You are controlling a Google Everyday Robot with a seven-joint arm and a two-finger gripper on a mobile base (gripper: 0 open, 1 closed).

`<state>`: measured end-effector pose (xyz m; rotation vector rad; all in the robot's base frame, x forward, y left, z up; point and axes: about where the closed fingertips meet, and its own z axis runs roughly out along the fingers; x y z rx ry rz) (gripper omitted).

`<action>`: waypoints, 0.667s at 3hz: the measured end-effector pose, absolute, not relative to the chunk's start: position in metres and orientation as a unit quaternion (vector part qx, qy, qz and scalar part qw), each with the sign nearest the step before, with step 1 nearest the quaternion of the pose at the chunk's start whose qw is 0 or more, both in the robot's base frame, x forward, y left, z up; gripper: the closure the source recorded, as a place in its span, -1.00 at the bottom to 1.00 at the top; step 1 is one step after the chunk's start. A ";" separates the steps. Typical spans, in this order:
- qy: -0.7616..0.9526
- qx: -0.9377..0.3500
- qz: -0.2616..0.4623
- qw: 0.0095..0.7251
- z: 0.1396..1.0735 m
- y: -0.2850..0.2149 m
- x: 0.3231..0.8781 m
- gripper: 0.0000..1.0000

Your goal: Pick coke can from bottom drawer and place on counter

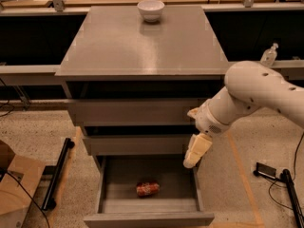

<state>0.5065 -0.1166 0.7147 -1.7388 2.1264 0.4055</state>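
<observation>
The coke can [147,188] lies on its side near the middle of the open bottom drawer [147,219], which is pulled out toward me. My gripper [191,161] points down at the end of the white arm. It hangs just above the drawer's right wall, up and to the right of the can and not touching it. Nothing shows in it. The grey counter [142,46] is the cabinet's top, above the three drawers.
A white bowl [151,9] stands at the counter's back edge. The two upper drawers [135,110] stick out slightly. A cardboard box [14,189] and a black bar [57,175] lie on the floor left. A black device [266,171] and cables lie right.
</observation>
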 end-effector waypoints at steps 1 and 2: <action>0.766 -0.588 0.191 0.177 0.653 -0.101 0.509 -1.00; 0.768 -0.584 0.204 0.165 0.634 -0.101 0.507 -1.00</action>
